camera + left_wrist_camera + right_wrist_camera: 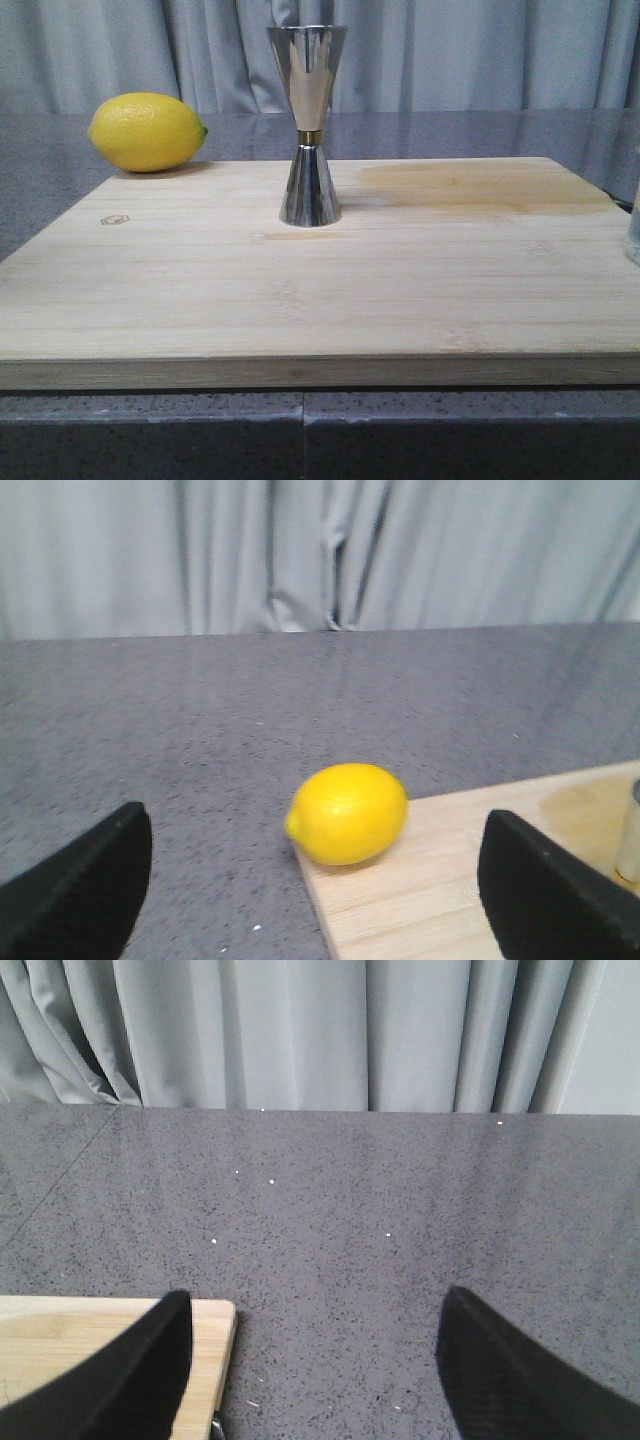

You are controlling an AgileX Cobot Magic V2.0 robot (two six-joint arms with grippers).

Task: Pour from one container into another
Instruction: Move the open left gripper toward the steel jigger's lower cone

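Observation:
A steel double-ended jigger with a gold band stands upright in the middle of the wooden cutting board. A sliver of a clear container shows at the board's right edge, mostly cut off. No gripper appears in the front view. In the left wrist view my left gripper is open and holds nothing, with the jigger's edge beside its right finger. My right gripper is open and empty over the grey counter, beside the board's corner.
A yellow lemon lies at the board's far left corner, seen also as the lemon in the left wrist view. A darker damp patch marks the board's far right. Grey counter and curtains lie behind.

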